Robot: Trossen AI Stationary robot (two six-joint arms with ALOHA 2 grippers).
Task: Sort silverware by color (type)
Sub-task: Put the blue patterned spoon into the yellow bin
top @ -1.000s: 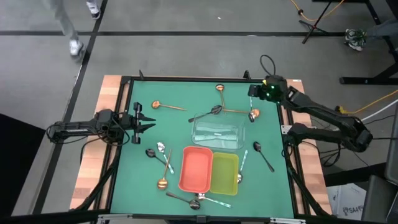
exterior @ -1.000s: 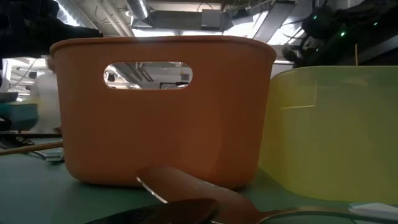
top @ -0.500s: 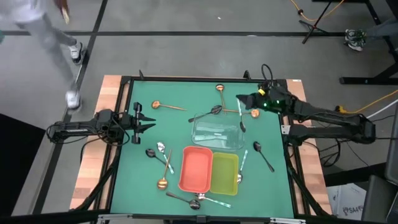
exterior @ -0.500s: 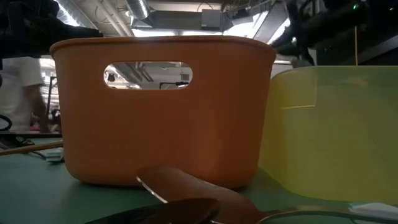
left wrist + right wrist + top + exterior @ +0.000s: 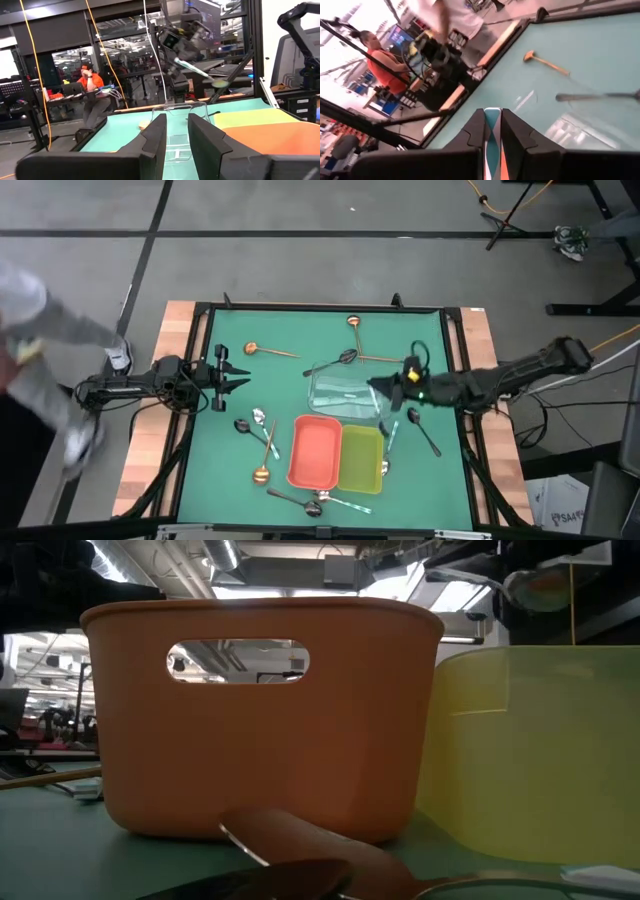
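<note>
My right gripper (image 5: 378,386) hangs over the right end of the clear tray (image 5: 345,392), shut on a slim shiny spoon (image 5: 200,71) that mirrors the table's colours. The spoon's bowl (image 5: 538,587) shows high in the low view. Loose silverware lies flat on the green mat: copper spoons (image 5: 266,351) (image 5: 353,322) (image 5: 264,463), black spoons (image 5: 344,358) (image 5: 424,430), and silver ones (image 5: 259,418) (image 5: 390,437). My left gripper (image 5: 243,375) waits open at the table's left edge. My right gripper pinches the spoon by its handle end (image 5: 178,60) between the two fingers (image 5: 475,131). The spoon is lifted clear above the clear tray. It slants down from the fingers, bowl end (image 5: 219,82) lowest.
The red tray (image 5: 296,456) and the yellow-green tray (image 5: 362,476) stand side by side near the table's near edge. More spoons (image 5: 318,503) lie in front of them. A silver spoon (image 5: 300,835) lies close before the low camera. A person passes beyond the left edge.
My right gripper has swung from the far right corner toward the near edge and the table's middle, carrying the spoon, and now hangs over the clear tray's right end. A person has walked along the floor left of the table.
</note>
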